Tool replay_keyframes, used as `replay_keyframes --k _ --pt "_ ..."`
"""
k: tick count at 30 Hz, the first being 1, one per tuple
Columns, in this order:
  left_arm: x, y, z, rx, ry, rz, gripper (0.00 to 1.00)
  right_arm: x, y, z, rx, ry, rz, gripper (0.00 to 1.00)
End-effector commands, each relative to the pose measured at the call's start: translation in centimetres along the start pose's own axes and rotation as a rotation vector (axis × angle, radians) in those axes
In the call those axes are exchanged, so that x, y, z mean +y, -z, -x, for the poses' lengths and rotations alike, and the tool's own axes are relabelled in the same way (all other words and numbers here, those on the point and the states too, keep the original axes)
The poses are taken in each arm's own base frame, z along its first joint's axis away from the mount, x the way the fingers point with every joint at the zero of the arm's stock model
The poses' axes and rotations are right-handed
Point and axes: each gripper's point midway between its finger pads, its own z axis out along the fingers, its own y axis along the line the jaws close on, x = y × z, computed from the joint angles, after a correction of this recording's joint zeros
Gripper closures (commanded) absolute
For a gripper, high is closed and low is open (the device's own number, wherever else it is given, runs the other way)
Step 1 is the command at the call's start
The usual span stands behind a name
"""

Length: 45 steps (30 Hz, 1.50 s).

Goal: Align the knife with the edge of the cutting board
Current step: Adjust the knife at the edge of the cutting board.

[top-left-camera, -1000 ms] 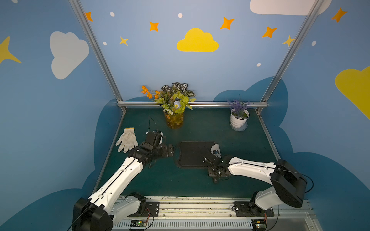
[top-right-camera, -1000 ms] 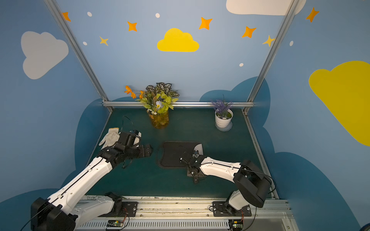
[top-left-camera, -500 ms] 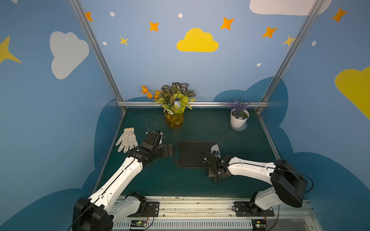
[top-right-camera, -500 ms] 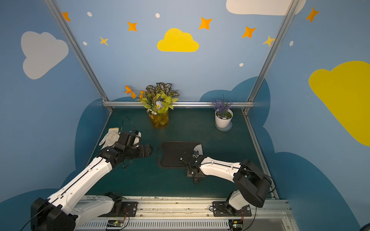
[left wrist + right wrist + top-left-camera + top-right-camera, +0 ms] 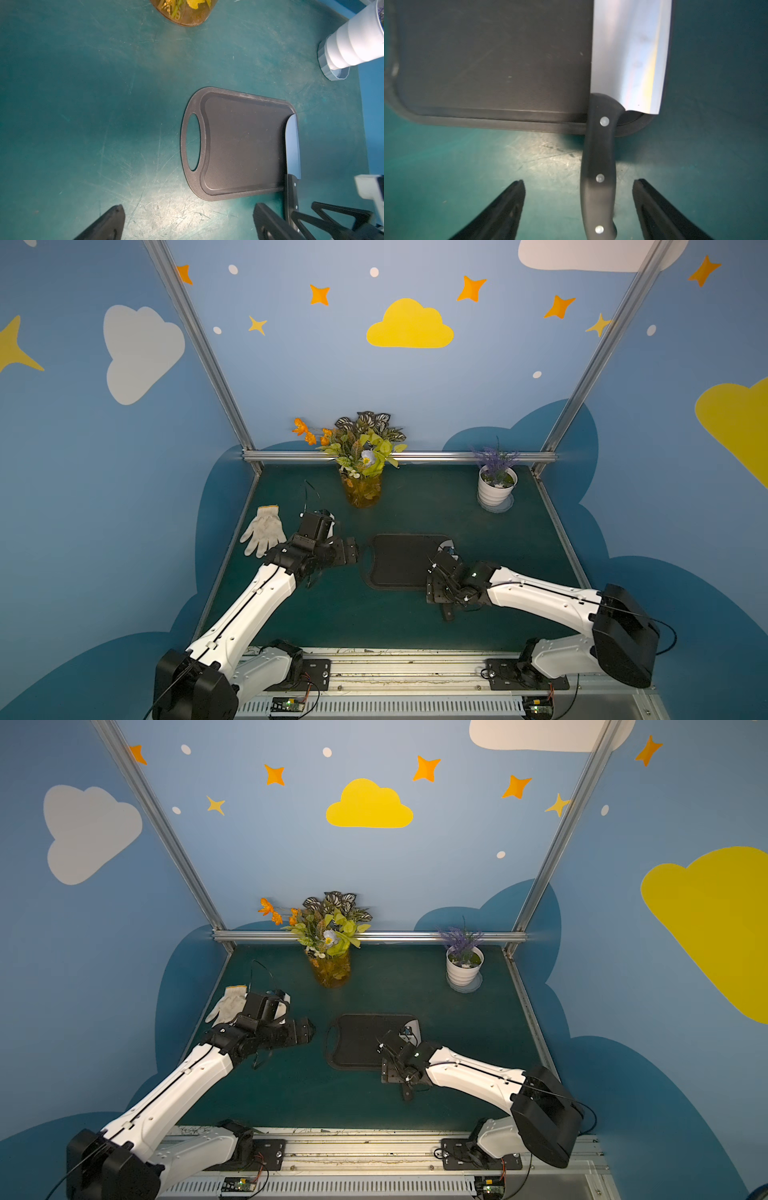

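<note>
knife (image 5: 629, 58) blade lies along one short edge of the cutting board (image 5: 488, 62), handle over the table (image 5: 83, 104). right pincer (image 5: 578, 181) spread astride the handle, not touching; left pincer (image 5: 189, 207) spread too.

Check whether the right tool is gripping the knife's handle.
No, in the right wrist view the right tool stands open, with a clear gap to the handle of the knife on each side.

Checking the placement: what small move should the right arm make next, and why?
Probably lift the right gripper straight up. Its jaws stand open, clear of the knife handle, and the blade lies along the edge of the cutting board; sideways motion could nudge it.
</note>
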Motion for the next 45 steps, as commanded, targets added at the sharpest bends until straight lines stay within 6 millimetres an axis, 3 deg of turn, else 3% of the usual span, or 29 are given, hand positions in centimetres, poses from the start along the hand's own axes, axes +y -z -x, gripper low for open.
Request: replay_keyframes --k 1,6,11,22,29,35,45 --pt "-0.3 0.2 0.6 -0.002 -0.016 -0.019 0.0 -0.1 1.5 0.5 0.001 0.01 0.019 0.07" --pt "0.2 0.4 1.1 -0.006 -0.017 -0.01 0.0 -0.8 2.6 1.1 -0.01 -0.009 0.045 0.02" --pt "0.9 0.7 1.9 -0.026 -0.03 0.029 0.0 -2.8 3.6 1.8 -0.053 -0.068 0.041 0.02" --pt "3.0 2.9 5.4 -0.238 -0.065 0.14 0.0 -8.3 6.9 6.3 -0.256 -0.108 -0.002 0.02" --pt "4.1 4.0 7.5 -0.383 -0.076 0.199 0.0 -12.5 7.5 10.1 -0.277 -0.238 -0.019 0.02" --pt "5.4 3.0 8.0 -0.369 -0.069 0.256 0.0 -16.2 7.4 13.1 -0.299 -0.397 -0.03 0.02" --pt "7.8 2.0 9.4 -0.476 -0.074 0.337 0.0 -22.4 6.7 14.9 -0.342 -0.542 -0.124 0.02"
